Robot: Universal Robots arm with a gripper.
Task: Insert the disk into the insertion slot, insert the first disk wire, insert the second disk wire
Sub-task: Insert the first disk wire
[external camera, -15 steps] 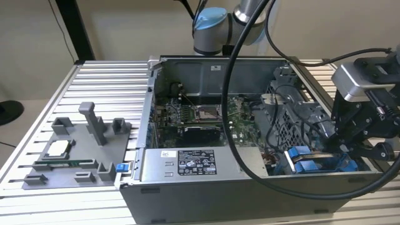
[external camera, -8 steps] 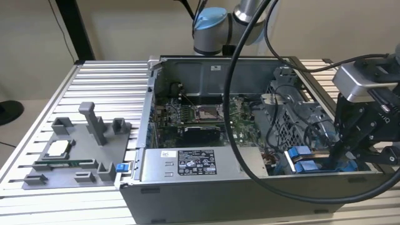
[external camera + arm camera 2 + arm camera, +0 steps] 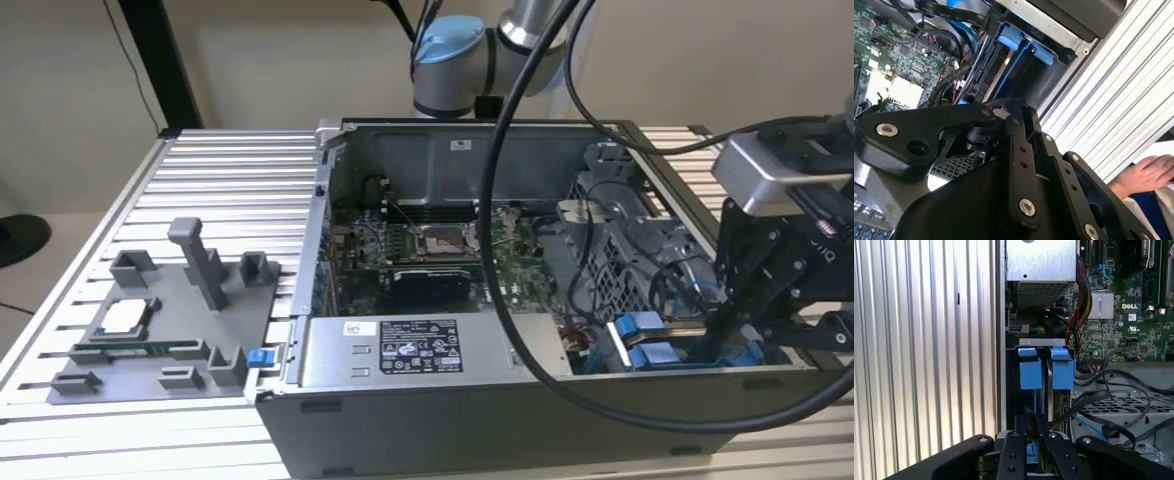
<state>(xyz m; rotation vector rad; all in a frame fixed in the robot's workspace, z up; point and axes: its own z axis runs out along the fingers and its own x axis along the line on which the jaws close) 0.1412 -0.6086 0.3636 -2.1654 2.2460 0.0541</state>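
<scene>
A ribbed metal tabletop (image 3: 214, 200) is seen carrying an open computer case (image 3: 454, 160), which is taken here as the landmark. Inside the case, along its near wall, a grey labelled power-supply box (image 3: 414, 352) is laid. Outside the case, toward the exterior view's left, a grey parts holder (image 3: 160, 330) is set on the tabletop. In the case's near corner toward the exterior view's right, the insertion slot (image 3: 1044, 342) is found, its two blue tabs (image 3: 1030, 371) standing side by side. The gripper (image 3: 1034, 435) is lowered into that same corner of the case, directly in line with the slot. Its fingers (image 3: 1015, 452) are drawn close together, and a blue piece of the disk (image 3: 1032, 453) frame is pinched between them. The disk is judged to stand on edge, its long axis running straight from the fingers toward the tabs, so that it is lined up with the slot and probably partly entered; how deep it sits cannot be told. A person's hand (image 3: 1149, 172) is seen outside the case.
</scene>
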